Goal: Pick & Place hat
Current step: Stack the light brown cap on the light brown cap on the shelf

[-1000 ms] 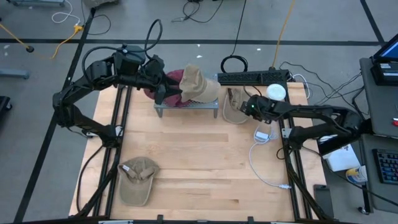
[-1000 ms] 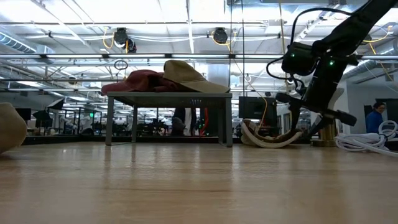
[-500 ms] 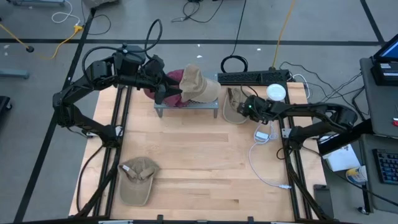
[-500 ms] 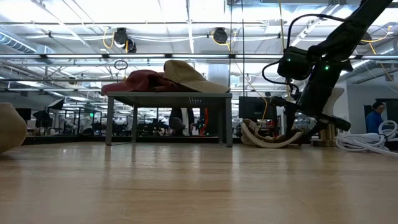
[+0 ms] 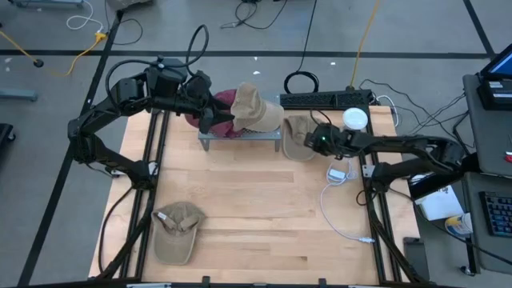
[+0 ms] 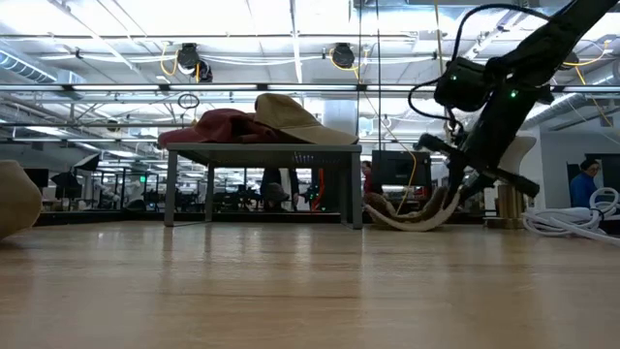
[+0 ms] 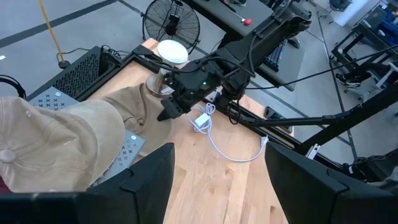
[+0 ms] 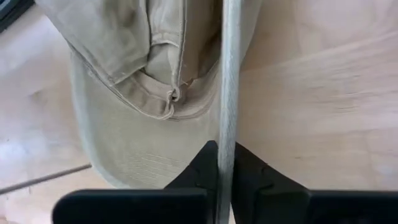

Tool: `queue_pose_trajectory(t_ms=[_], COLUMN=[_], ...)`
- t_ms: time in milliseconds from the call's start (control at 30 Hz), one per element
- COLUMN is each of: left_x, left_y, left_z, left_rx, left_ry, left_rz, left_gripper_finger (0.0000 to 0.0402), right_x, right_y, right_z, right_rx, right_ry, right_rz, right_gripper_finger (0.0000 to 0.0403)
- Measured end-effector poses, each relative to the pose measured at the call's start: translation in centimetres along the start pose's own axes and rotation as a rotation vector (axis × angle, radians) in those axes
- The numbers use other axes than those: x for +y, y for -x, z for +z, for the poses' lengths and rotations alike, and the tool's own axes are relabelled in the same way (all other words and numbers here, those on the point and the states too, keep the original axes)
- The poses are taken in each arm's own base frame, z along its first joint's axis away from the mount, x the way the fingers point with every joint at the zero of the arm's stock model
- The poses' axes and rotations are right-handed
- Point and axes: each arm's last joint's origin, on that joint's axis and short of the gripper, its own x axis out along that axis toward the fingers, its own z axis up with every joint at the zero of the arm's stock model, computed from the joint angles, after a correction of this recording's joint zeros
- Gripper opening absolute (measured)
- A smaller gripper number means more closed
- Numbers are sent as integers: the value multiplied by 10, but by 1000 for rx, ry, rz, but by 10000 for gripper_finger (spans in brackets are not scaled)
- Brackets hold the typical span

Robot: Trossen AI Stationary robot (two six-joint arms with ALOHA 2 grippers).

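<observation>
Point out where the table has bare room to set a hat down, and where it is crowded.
Bare wood fills the middle, between the rack and the tan cap at the near left, and the near right beside the white cable. Crowded: the far edge, where the right gripper is shut on the khaki hat.

The high view looks straight down on the whole table [image 5: 256,200] from well above. The low view sits at tabletop height, facing level across the wood into the room behind. The left wrist view looks across the small metal stand [image 7: 127,152] toward the other arm. The right wrist view is pressed close over a tan cap [image 8: 134,93], which the high [image 5: 298,136] and low [image 6: 412,215] views share
</observation>
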Motion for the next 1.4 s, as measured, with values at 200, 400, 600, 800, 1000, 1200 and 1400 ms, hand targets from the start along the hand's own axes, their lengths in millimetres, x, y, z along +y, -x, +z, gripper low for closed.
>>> queue_pose_trajectory(t_ms=[200, 400, 600, 800, 1000, 1200, 1400], left_x=[0, 0, 0, 0, 0, -1, -1], left_y=[0, 0, 0, 0, 0, 0, 0], left_z=[0, 0, 0, 0, 0, -1, -1], left_rx=[0, 1, 2, 2, 7, 18, 18], left_ry=[4, 11, 31, 36, 50, 82, 84], left_rz=[-1, -1, -4, -4, -10, -32, -32], left_gripper_finger=[253, 253, 253, 253, 253, 253, 253], right_x=[-3, -8, -8, -11, -15, -16, -1], right_y=[21, 42, 55, 64, 74, 80, 94], right_z=[-12, -31, -58, -87, -109, -124, -131], right_rx=[-8, 43, 135, 229, 305, 363, 326], right_ry=[65, 115, 107, 123, 147, 158, 256], right_rz=[-7, 10, 52, 71, 98, 139, 188], right_gripper_finger=[5, 4, 4, 4, 4, 4, 4])
